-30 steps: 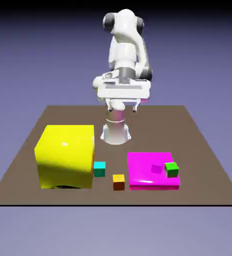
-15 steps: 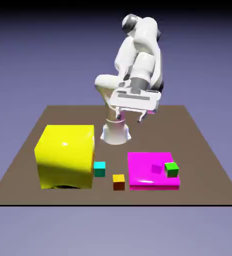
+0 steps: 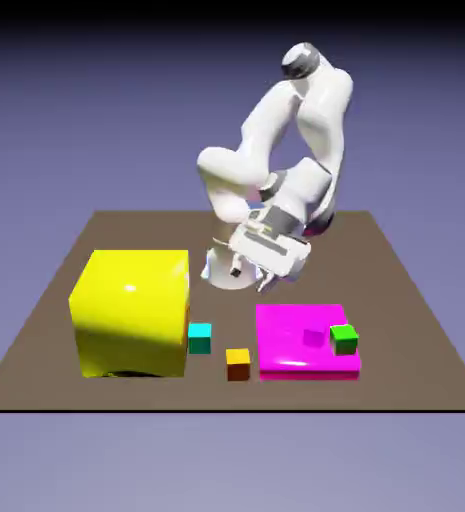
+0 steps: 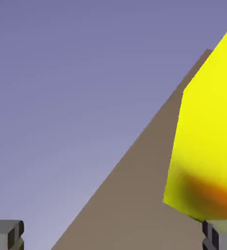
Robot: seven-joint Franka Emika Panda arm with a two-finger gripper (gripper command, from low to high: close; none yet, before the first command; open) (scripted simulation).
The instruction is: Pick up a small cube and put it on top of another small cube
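Teal cube (image 3: 200, 338): positioned on the table (image 3: 396, 300), just beside the yellow cube (image 3: 134, 315) — orange cube (image 3: 238, 365) near. Green cube (image 3: 344, 340): seated on the magenta block (image 3: 286, 345). Gripper (image 3: 249, 279): tilted, above the table — fingers spread, nothing between them.

The robot's arm (image 3: 322, 108) is glossy white, built of smooth, rounded, tube-like segments. A dark grey cap (image 3: 300, 61) finishes the topmost joint, and a grey band (image 3: 275, 217) rings the wrist. The base (image 3: 232, 272) is white too. The gripper (image 3: 248, 280) has a broad, boxy white body with a greyish strip along it; its two fingertips (image 4: 4, 235) are small, blocky and grey, with blackish inner faces.
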